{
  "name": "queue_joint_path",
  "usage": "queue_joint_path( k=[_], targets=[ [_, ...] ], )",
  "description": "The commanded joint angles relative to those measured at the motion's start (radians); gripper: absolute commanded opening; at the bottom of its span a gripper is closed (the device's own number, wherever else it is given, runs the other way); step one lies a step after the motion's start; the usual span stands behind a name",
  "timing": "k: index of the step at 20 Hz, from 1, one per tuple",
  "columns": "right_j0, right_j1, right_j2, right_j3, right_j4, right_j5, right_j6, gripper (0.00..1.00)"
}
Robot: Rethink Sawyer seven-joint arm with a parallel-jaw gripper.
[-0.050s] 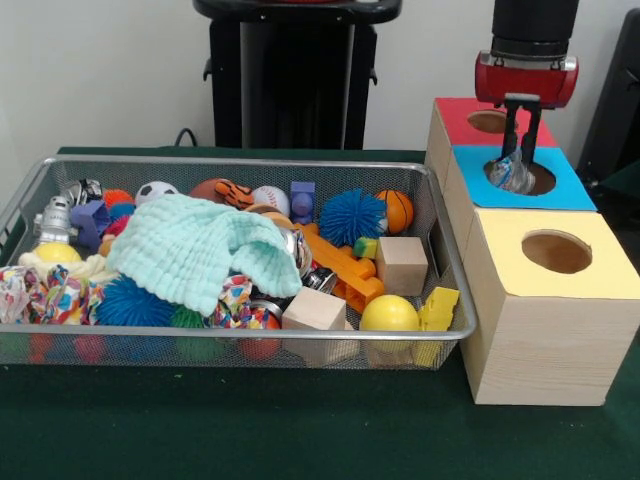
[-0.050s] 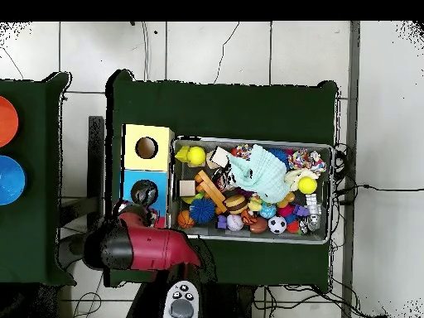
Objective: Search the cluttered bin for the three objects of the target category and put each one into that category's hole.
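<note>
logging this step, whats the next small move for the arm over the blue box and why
Probably open and release. The end effector hangs right over the hole in the blue-topped box, and a shiny, clear-looking object sits between its fingers at the hole's rim. Letting go there should drop it in; after that it could go back to the wire bin.

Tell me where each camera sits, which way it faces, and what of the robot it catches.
Front view: sits across the table at low height, facing the silver wire-mesh bin of toys and three wooden boxes; the robot's red and black hand hangs over the blue-topped box's hole, a shiny object between its fingers.
Overhead view: looks straight down on the green-covered table; the red arm enters from the bottom.
Both show the bin, the mint-green cloth and the yellow-topped box.
</note>
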Motion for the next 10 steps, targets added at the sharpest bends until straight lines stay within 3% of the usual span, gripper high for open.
queue_joint_path(
  k=[1, 7, 10],
  targets=[
    [-0.036, -0.037, -0.010, 0.029, -0.021, -0.039, 0.161, 1.00],
    [-0.065, -0.033, 0.028, 0.056, -0.024, -0.126, 0.195, 1.00],
    [-0.040, -0.013, 0.004, 0.040, -0.011, -0.133, 0.198, 1.00]
  ],
)
